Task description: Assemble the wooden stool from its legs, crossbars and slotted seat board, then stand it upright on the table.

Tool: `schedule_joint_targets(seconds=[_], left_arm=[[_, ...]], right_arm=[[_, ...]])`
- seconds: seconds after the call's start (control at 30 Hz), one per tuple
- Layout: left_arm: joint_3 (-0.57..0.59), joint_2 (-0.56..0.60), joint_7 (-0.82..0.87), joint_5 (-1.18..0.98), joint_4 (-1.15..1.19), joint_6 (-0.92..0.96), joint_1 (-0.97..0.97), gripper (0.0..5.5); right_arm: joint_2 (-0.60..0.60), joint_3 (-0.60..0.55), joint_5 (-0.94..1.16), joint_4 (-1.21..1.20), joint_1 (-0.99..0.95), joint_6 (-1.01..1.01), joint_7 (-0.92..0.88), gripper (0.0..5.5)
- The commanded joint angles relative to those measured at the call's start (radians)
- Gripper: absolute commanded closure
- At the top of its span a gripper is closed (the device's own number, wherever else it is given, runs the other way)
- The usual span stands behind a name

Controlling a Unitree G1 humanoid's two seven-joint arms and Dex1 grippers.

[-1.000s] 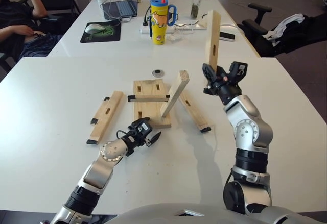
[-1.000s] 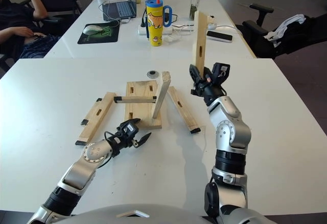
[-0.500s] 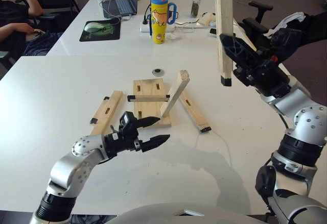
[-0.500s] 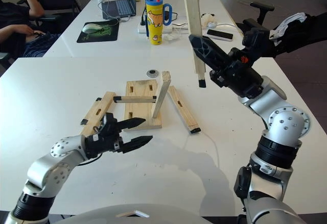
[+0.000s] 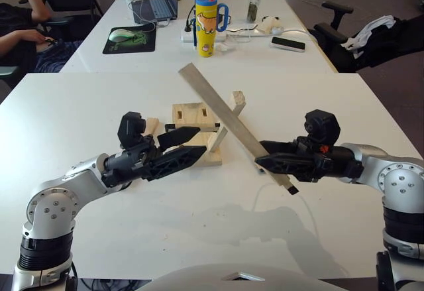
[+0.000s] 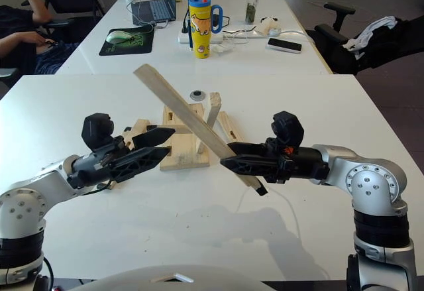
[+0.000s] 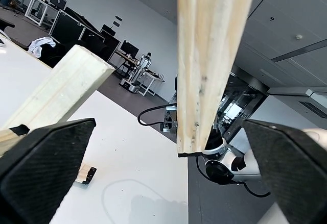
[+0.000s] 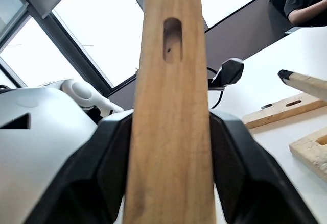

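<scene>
Starting at your left: left gripper (image 5: 201, 140), fingers spread wide, gripping nothing, hovering over the table (image 5: 79, 105) and pointing toward your right gripper. Beneath and behind its fingers, one flat leg (image 6: 136, 130) lies on the table, largely covered by that hand. Just beyond its fingertips, the slotted seat board (image 6: 182, 160) lies flat, partly hidden by the fingers. On the far side of the board from that hand, a leaning leg (image 5: 236, 99) stands tilted with its lower end at the board; you cannot tell whether it sits in a slot. Next, the held leg (image 5: 218, 109): a long piece slanting above the board, high end toward your left gripper's side, dark-capped low end just past your right gripper. Ahead of your right gripper's fingertips, a further leg (image 6: 230, 126) lies flat, passing under the held one. Right gripper (image 5: 262, 164): clamped on the held leg near its low end, fingers (image 8: 110, 173) pressed against both edges.
</scene>
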Motion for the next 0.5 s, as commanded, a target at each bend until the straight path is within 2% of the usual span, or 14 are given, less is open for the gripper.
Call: schedule_joint_targets(seconds=[0.03,0.27,0.5], left_arm=[[0.026,-0.006,0.058,-0.086,0.019,0.005,-0.051,0.18],[0.030,0.019,0.096,-0.195,0.021,0.024,-0.068,0.18],[-0.011,0.028,0.086,-0.168,0.022,0.050,-0.061,0.18]], right_arm=[[-0.062,0.047,-0.062,-0.001,0.022,-0.027,0.081,3.44],[-0.090,0.101,-0.145,-0.002,0.051,-0.074,0.140,3.44],[-0.083,0.118,-0.155,-0.007,0.050,-0.089,0.152,3.44]])
